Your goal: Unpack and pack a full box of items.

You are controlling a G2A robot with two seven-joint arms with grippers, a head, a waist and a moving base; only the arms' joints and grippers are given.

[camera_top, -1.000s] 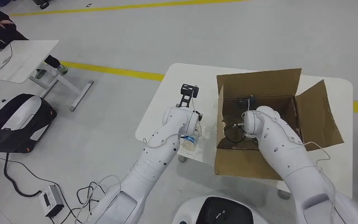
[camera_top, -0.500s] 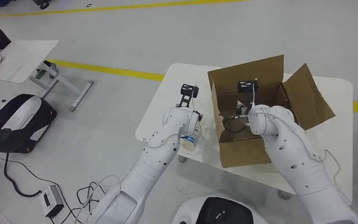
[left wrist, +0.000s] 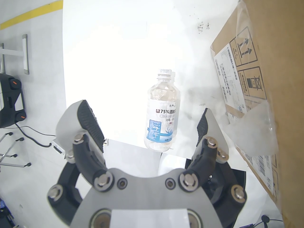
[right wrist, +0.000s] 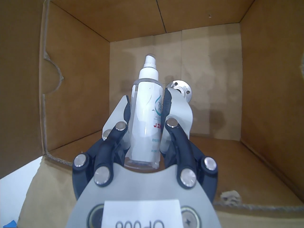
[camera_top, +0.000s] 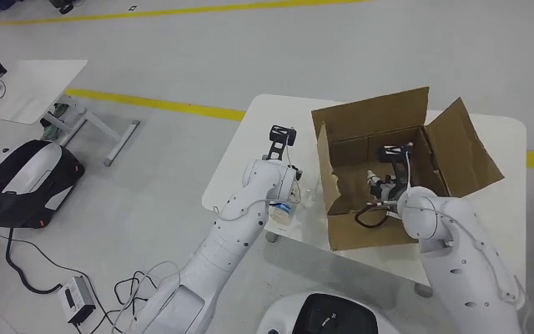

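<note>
a white table (camera_top: 238, 146) stands on a pale grey floor (camera_top: 334, 50); a yellow line (camera_top: 150, 103) crosses the floor behind it; a second, smaller white table (camera_top: 37, 88) sits well apart at the left; near that one lies a black-and-white machine (camera_top: 33, 179); a dark cable (camera_top: 25, 275) trails towards a small grey box (camera_top: 77, 299)

White table (camera_top: 250, 138) bearing open cardboard box (camera_top: 367, 235) and clear bottle (left wrist: 162, 112) lying on its side

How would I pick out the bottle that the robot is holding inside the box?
Find the open cardboard box on the white table. Inside, the right gripper clamps a slim spray bottle beside a metal flange. Its white pump nozzle sets it apart from the capped clear bottle outside.
</note>
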